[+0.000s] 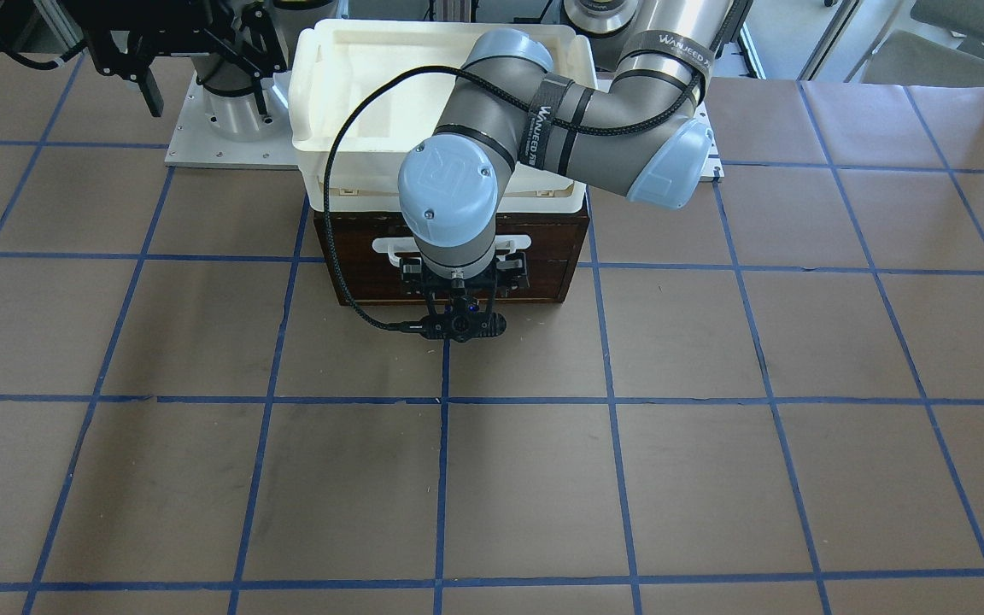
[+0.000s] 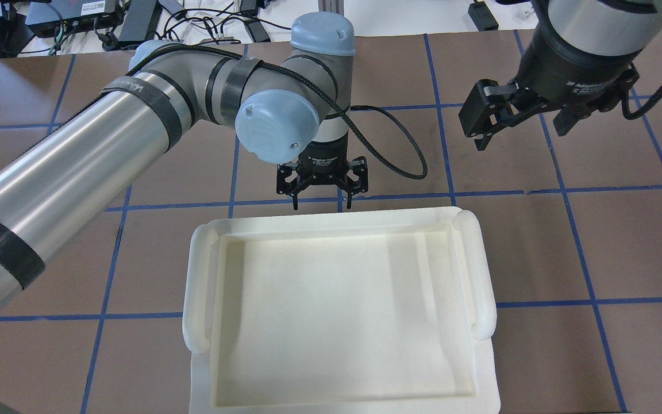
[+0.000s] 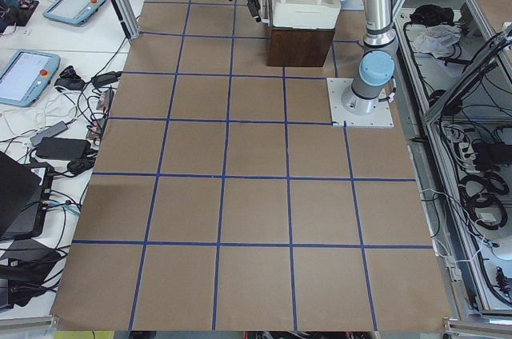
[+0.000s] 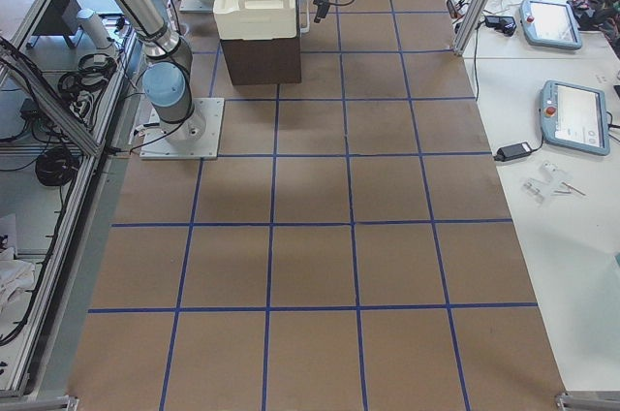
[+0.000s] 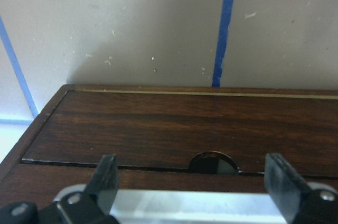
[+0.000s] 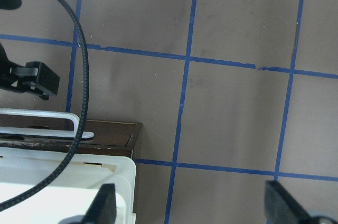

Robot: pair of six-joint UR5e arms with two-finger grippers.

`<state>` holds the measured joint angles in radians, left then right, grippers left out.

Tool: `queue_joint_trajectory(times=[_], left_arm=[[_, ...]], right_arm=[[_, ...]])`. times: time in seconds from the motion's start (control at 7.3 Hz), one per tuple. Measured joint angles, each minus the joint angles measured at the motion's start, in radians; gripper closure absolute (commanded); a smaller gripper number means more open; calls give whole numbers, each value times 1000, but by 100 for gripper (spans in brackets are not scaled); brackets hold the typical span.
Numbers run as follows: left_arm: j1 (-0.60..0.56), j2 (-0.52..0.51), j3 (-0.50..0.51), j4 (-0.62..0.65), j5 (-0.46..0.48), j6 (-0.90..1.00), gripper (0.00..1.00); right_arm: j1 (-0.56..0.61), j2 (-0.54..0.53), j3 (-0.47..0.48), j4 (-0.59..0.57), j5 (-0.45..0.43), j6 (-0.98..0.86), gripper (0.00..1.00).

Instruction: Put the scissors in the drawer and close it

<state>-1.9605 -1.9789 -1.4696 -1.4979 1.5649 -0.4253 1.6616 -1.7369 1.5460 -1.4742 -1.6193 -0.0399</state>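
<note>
The drawer (image 1: 355,275) is pushed in; its dark brown front (image 5: 158,129) sits flush in the wooden box, with the white bar handle (image 5: 195,203) across it. The scissors are not in view. My left gripper (image 2: 321,204) is open just in front of the drawer front, with its fingers (image 5: 108,170) spread either side of the middle of the handle; it also shows in the front-facing view (image 1: 462,278) and the left wrist view (image 5: 194,174). My right gripper (image 2: 520,132) is open and empty, held above the table to the box's right.
A white plastic tray (image 2: 196,299) sits on top of the box and overhangs it; it also shows in the front-facing view (image 1: 330,102). The left arm's black cable (image 1: 334,213) loops beside the box. The brown table has blue tape grid lines.
</note>
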Motion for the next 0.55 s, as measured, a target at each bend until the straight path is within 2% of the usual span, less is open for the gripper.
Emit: queue_joint_trajectory(times=[0.27,0.55], left_arm=[[25,36,18,71,50,5,0],[58,127,32,56,58,8,0]], right_arm=[[-2,-11,0,4,-3,0,0],[-3,-20,0,6,-10,0,0]])
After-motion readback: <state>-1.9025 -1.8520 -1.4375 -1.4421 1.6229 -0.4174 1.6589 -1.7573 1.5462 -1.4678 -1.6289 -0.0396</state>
